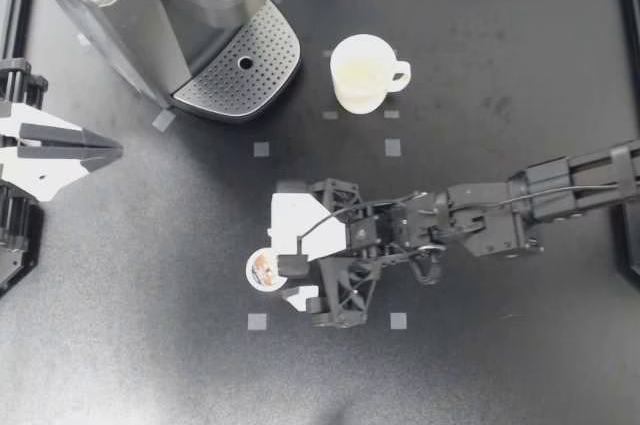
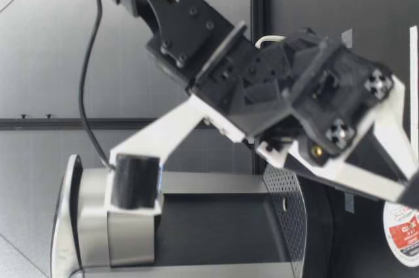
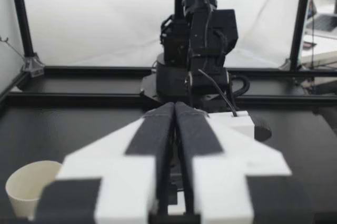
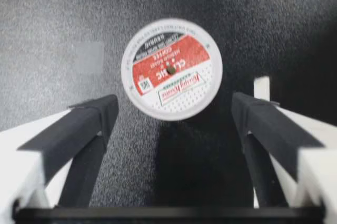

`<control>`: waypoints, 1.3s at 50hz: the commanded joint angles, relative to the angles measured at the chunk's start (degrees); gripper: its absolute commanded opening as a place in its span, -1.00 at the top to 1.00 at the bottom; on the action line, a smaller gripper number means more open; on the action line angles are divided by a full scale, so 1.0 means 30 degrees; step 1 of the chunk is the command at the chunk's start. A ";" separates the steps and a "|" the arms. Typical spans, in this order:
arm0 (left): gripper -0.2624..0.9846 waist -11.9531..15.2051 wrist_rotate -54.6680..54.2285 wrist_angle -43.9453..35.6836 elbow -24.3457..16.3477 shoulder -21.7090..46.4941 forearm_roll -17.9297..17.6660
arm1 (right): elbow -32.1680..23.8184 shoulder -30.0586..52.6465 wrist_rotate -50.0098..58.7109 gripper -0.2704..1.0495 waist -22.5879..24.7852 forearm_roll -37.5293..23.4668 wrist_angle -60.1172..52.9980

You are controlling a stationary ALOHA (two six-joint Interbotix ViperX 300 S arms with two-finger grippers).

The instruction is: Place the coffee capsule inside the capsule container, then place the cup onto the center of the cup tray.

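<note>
Black worktop (image 1: pixel 500 365) | capsule (image 1: pixel 264 270) lid-up, well apart from tray (image 1: pixel 240 70), bare worktop around | right gripper (image 1: pixel 290 261) released, fingers flanking capsule, not touching | left gripper (image 1: pixel 110 150) clenched, at worktop edge | cup (image 1: pixel 362 73) just beside tray

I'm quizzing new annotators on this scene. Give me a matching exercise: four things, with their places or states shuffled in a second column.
1 coffee capsule
2 cup
3 left claw
4 right claw

A shut, holding nothing
B on the table, foil lid up
C open, coffee capsule just ahead of it
D standing beside the cup tray

Pairs: 1-B, 2-D, 3-A, 4-C
</note>
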 commanded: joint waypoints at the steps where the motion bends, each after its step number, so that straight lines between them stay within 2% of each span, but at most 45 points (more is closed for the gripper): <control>1: 0.41 0.0029 0.0029 -0.0088 -0.0322 0.0029 0.0000 | -0.0527 -0.0293 -0.0029 -0.77 0.0117 -0.0029 -0.0176; 46: 0.40 0.0029 0.0117 0.0293 -0.0293 -0.0059 0.0000 | -0.1963 0.0996 0.0000 -0.75 0.0088 -0.0439 0.0059; 54: 0.40 0.0029 0.0117 0.0264 -0.0322 -0.0059 0.0000 | -0.1992 0.0996 0.0000 -0.65 0.0088 -0.0439 0.0117; 65: 0.40 0.0029 0.0117 0.0264 -0.0322 -0.0059 0.0000 | -0.1992 0.0820 0.0029 -0.34 0.0088 -0.0439 0.0146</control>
